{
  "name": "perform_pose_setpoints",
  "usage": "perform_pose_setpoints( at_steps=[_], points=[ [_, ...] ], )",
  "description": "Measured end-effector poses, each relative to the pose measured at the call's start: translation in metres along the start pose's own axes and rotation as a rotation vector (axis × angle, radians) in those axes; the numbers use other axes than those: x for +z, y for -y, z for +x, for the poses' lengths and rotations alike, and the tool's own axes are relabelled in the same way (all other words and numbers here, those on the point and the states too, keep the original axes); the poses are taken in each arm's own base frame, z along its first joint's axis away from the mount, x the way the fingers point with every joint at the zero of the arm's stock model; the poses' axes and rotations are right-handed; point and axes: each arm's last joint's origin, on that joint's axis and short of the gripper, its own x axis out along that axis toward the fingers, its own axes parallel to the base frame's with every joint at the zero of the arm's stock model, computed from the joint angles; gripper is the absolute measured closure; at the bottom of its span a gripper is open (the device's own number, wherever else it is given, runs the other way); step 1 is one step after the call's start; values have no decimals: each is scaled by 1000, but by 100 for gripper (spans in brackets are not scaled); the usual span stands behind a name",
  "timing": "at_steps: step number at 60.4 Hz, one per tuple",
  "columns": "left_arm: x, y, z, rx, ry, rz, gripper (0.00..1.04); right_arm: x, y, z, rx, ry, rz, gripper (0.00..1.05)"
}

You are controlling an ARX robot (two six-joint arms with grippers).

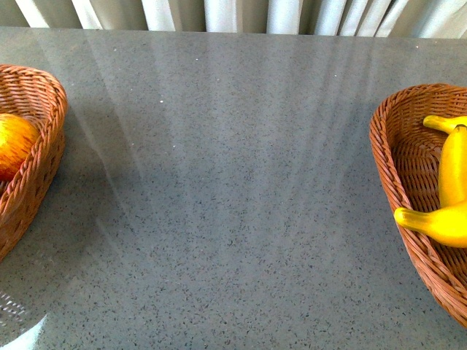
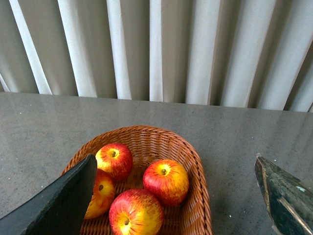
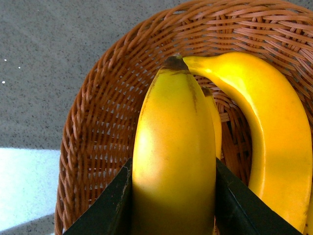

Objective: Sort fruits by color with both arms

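A yellow banana (image 3: 173,156) is being gripped between the two black fingers (image 3: 105,210) of the right gripper (image 3: 173,205), whose jaws are pressed against its sides directly over a wicker basket (image 3: 98,122). A second banana (image 3: 264,137) is lying in that basket, touching the held one near its tip, and a third is partly being hidden between them. In the front view, this basket (image 1: 390,157) is being seen at the right edge of the grey speckled table (image 1: 233,204), with three bananas (image 1: 452,171) showing inside; neither arm is being shown there.

Four red apples with yellow streaks (image 2: 166,181) are lying together in the left wicker basket (image 2: 195,166), which is standing at the table's left edge. The left gripper (image 2: 176,196) is being held above that basket, its fingers (image 2: 63,200) spread wide with nothing between them. White curtains (image 2: 156,49) are hanging beyond the table's far edge.
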Motion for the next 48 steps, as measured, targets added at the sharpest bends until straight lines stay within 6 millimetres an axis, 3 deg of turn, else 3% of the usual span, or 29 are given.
perform_pose_setpoints(
  at_steps=[6, 28, 40, 48],
  points=[
    [0, 0, 0, 0, 0, 0, 9, -1, 1, 2, -2, 0, -10, 67],
    [0, 0, 0, 0, 0, 0, 9, 4, -6, -3, -2, 96, -55, 8],
    [0, 0, 0, 0, 0, 0, 9, 16, -15, -21, 87, 261, -55, 9],
    [0, 0, 0, 0, 0, 0, 9, 17, -16, -24, 93, 275, -54, 9]
  ],
)
